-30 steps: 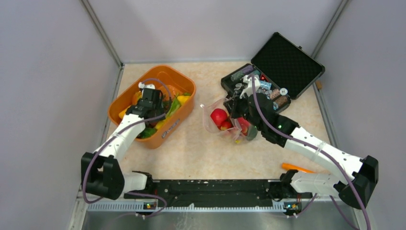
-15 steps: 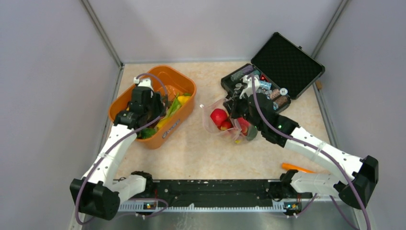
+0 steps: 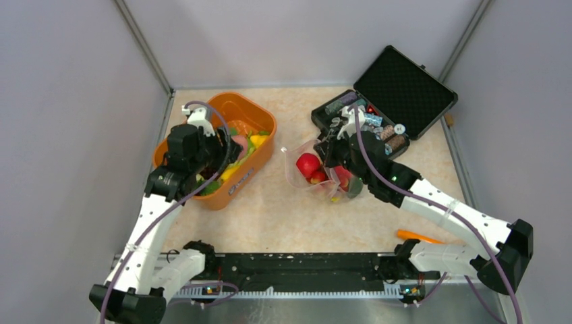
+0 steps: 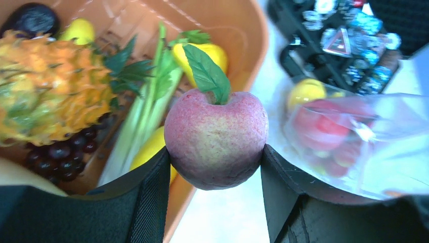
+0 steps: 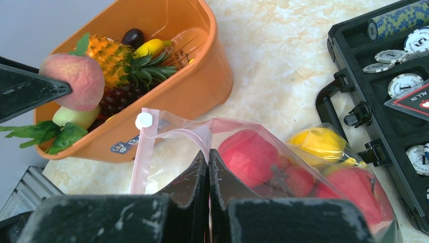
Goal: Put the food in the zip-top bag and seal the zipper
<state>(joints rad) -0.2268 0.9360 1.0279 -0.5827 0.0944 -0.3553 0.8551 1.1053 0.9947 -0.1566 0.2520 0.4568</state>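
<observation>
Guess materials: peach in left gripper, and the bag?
The peach: likely foam or soft plastic; matte, finely pitted skin, fabric-looking leaf. The bag: thin clear plastic film; glossy, creased, fruit visible through it.

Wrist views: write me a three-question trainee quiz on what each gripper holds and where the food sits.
1. True or false: the left gripper is shut on a peach.
2. The right gripper pinches: A) the zip-top bag; B) a poker chip; C) the black case.
3. Fill in: the pineapple lies in the ___ basket.

Key: 1 true; 2 A; 3 orange.
</observation>
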